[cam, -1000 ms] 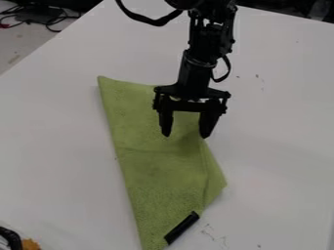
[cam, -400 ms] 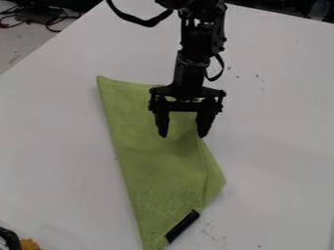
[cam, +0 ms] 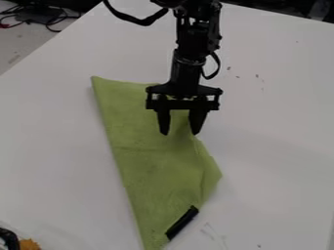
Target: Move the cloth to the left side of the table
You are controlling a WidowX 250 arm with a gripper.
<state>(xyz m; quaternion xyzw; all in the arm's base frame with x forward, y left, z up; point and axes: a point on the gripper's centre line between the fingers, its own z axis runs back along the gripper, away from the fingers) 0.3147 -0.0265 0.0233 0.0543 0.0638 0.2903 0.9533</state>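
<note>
The white desk takes up most of the frame, its far left edge slanting from the top down to the left side; its pale surface stretches broadly to the left and right of the cloth. The green cloth lies flat for the most part through the centre and lower centre, a long, tapering shape with one corner at the upper left, a blunt corner jutting out right of centre, and a narrow end meeting the bottom border of the frame. A faint crease crosses its middle. The black arm comes in from the top, right of centre, and hangs nearly upright. Grey floor shows in the upper left corner, beyond the slanting edge. The gripper is open, its two fingers apart and pointing down, the left one in the frame over the cloth, the other right at the cloth's right edge; whether the tips press on the fabric I cannot tell. Dark cables lie at the far upper left. A short black stick rests at a slant along the cloth's lower right edge. At the lower left corner sit a curved black object and, beside it, a small orange piece
</note>
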